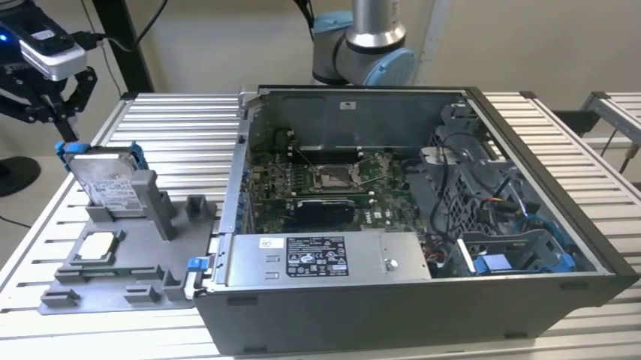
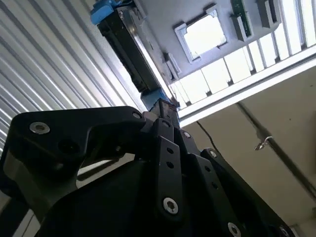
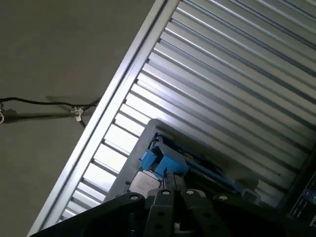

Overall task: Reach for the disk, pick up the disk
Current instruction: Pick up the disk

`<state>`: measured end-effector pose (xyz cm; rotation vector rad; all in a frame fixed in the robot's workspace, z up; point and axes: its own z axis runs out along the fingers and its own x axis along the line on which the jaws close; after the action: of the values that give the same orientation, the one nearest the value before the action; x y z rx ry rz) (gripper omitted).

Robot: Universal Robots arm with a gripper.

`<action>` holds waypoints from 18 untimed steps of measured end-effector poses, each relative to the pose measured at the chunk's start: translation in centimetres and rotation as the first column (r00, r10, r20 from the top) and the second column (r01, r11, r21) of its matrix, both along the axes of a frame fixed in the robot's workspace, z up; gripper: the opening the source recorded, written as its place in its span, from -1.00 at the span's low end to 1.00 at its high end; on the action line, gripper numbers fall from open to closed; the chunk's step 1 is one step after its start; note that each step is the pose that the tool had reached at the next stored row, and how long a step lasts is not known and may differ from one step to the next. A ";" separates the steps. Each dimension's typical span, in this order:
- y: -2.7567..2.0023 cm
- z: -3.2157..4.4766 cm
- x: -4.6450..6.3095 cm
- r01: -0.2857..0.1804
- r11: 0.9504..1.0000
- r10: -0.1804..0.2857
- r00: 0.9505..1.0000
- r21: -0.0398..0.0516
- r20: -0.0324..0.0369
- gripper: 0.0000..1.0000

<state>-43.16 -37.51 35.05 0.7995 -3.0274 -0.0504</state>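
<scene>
The disk [image 1: 105, 184], silver-grey with a white label and blue rails, stands upright in a grey holder [image 1: 150, 217] at the exterior view's left. My gripper [image 1: 64, 139] comes down from above onto its top corner, fingers drawn together on the blue rail. In the second wrist view the disk [image 2: 126, 44] runs edge-on away from my gripper [image 2: 165, 111], whose tips pinch its blue end. In the first wrist view my gripper [image 3: 168, 185] sits against the blue rail [image 3: 163, 160].
The grey holder's base [image 1: 120, 277] also carries a small square silver chip [image 1: 97, 246]. An open computer case [image 1: 401, 225] stands right of it on the slatted metal table [image 1: 170, 127]. The arm's base [image 1: 365, 45] rises behind the case.
</scene>
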 end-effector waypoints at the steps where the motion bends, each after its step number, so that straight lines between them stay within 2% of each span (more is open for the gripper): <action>1: 0.00 0.00 0.0 -0.018 1.000 0.018 1.000 0.000 0.000 -1.00; 5: 0.00 0.00 0.0 -0.091 0.996 0.091 0.996 -0.001 0.000 -1.00; 9: 0.00 0.00 -0.1 -0.163 0.987 0.163 0.987 -0.002 0.000 -1.00; 14: 0.00 0.00 -0.1 -0.252 0.968 0.252 0.968 -0.003 0.000 -1.00; 18: 0.00 0.00 -0.1 -0.322 0.947 0.322 0.947 -0.003 0.000 -1.00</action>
<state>-43.23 -37.51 35.05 1.2807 -2.8511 -0.0427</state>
